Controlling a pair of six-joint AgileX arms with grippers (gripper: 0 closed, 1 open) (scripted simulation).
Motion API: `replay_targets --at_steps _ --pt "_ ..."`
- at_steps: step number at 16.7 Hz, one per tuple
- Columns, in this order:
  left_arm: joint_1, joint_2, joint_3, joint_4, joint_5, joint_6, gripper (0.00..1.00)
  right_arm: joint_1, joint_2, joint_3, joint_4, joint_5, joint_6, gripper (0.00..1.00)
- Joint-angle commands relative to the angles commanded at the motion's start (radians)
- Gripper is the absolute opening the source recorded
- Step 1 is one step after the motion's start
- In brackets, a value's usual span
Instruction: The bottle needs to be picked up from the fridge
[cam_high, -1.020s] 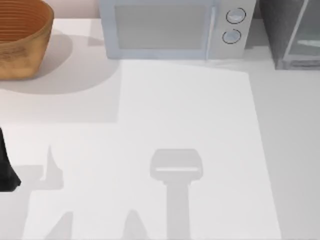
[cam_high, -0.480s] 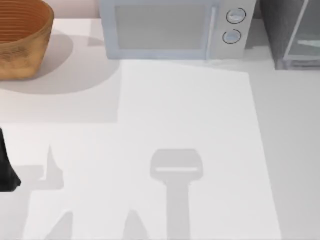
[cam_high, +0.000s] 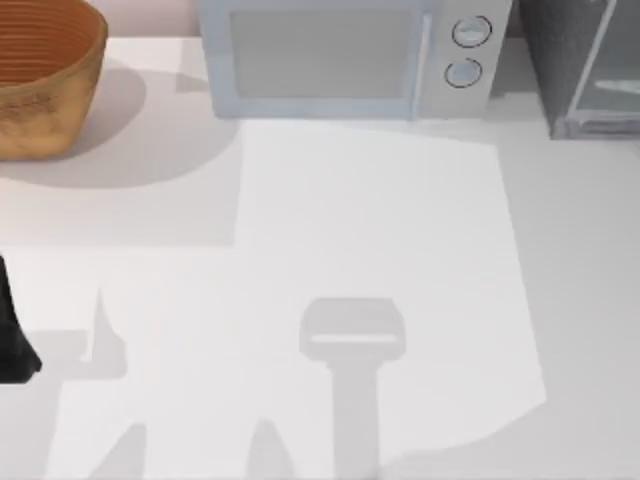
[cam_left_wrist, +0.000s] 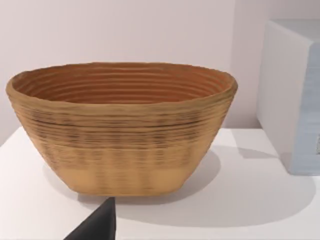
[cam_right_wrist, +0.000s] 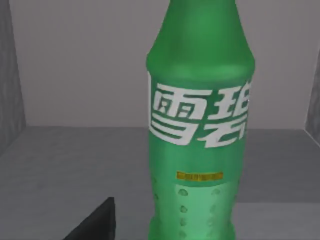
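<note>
My right gripper faces the upright bottle (cam_right_wrist: 200, 130) inside the fridge (cam_high: 580, 70); its opening I cannot tell.

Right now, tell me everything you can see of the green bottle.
The bright green plastic bottle stands upright on a grey floor, between dark grey side walls with a pale wall behind it. Its shoulders taper upward, with large white characters printed across the body, a small yellow strip beneath them and rows of raised dimples lower down. Nothing grips it.
</note>
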Motion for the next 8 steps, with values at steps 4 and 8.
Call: replay_targets --at_steps 4,8 --pt "0.000 0.000 0.000 0.000 0.000 0.000 1.00 0.050 0.047 0.125 -0.092 0.050 -0.001 1.00" --pt "0.000 0.000 0.000 0.000 0.000 0.000 1.00 0.047 0.043 0.126 -0.093 0.049 -0.001 1.00"
